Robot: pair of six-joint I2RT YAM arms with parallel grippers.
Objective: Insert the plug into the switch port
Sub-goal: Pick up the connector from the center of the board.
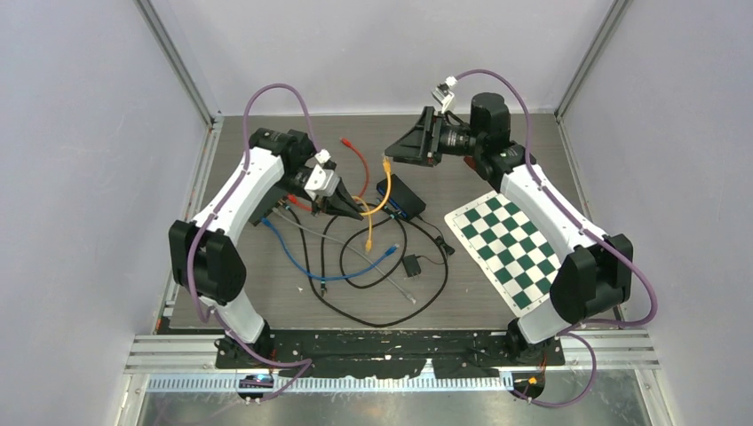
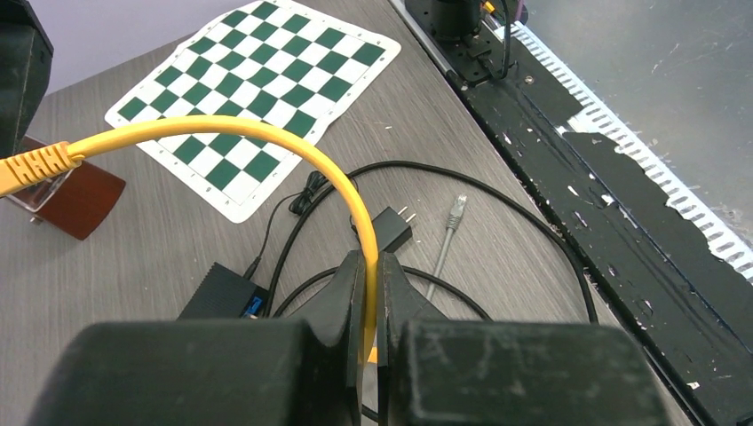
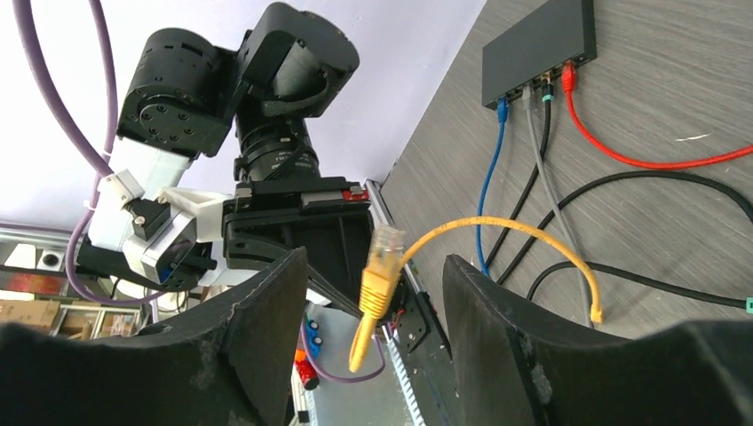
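Note:
My left gripper (image 2: 371,259) is shut on the yellow cable (image 2: 266,133), a short way behind its end. From the grip the cable arcs up to the yellow plug (image 3: 380,271), which hangs in the air. My right gripper (image 3: 373,262) stands open around that plug, with a gap on both sides, so neither of its fingers (image 3: 266,311) touches it. In the top view the plug (image 1: 387,164) sits just at the right gripper (image 1: 395,153), above a black box (image 1: 400,197). The switch (image 3: 537,49) lies flat on the table with blue, grey and red cables plugged into its ports.
A green-and-white checkered mat (image 1: 506,248) lies at the right. A black power adapter (image 1: 411,266) and its looping black cord (image 1: 382,319) lie in the middle, beside a loose grey cable end (image 2: 455,213). The yellow cable's other end (image 3: 597,312) rests on the table.

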